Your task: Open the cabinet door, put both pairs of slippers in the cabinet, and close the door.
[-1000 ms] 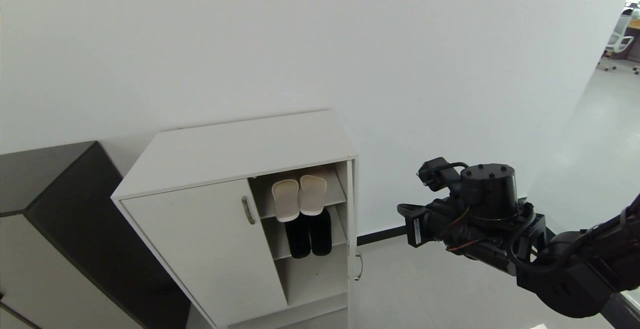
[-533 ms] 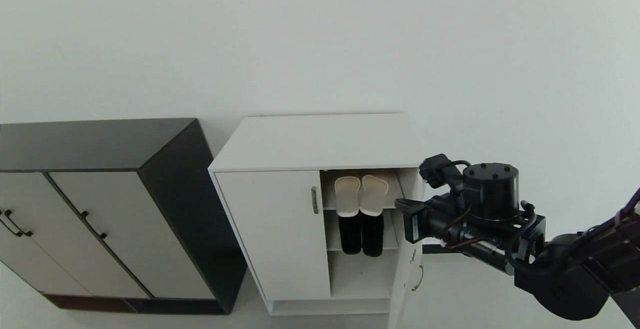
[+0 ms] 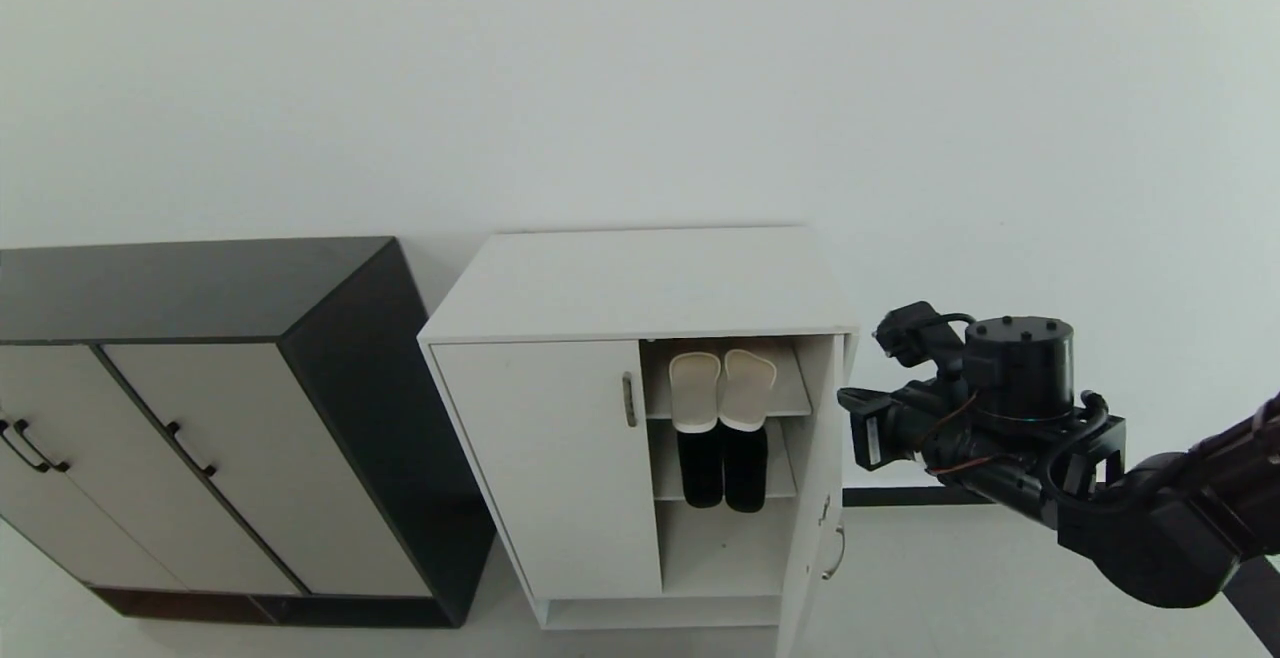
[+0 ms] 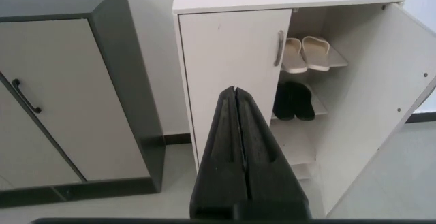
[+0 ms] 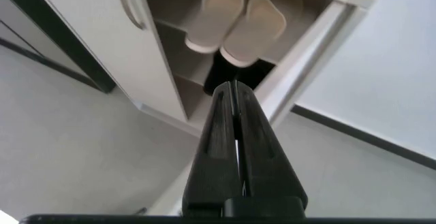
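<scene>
- White laminate cabinet [image 3: 640,283], box-shaped with a flat, smooth top, is standing against a plain pale wall.
- Its left door [image 3: 550,468] is sitting closed and carrying a slim, curved metal handle [image 3: 628,399].
- Its right door [image 4: 381,101], a flat white panel, is hanging swung wide open, exposing the shelves.
- White slippers [image 3: 722,390], a smooth, round-ended pair, are lying side by side on the top shelf, their ends projecting just past its front edge.
- Black slippers [image 3: 722,468], a matte pair, are lying side by side on the middle shelf, directly below the white pair.
- Black cabinet [image 3: 340,388], broad and square-edged with pale doors and dark bar handles, is standing just beside the white cabinet, on its left.
- Right gripper [image 5: 234,88], black with long tapering fingers, is hanging in the air near the open door, its fingers pressed together and holding nothing.
- Left gripper [image 4: 235,93], black with finely textured pads, is pointing toward the closed left door, well apart from it, its fingers pressed together with nothing between them.
</scene>
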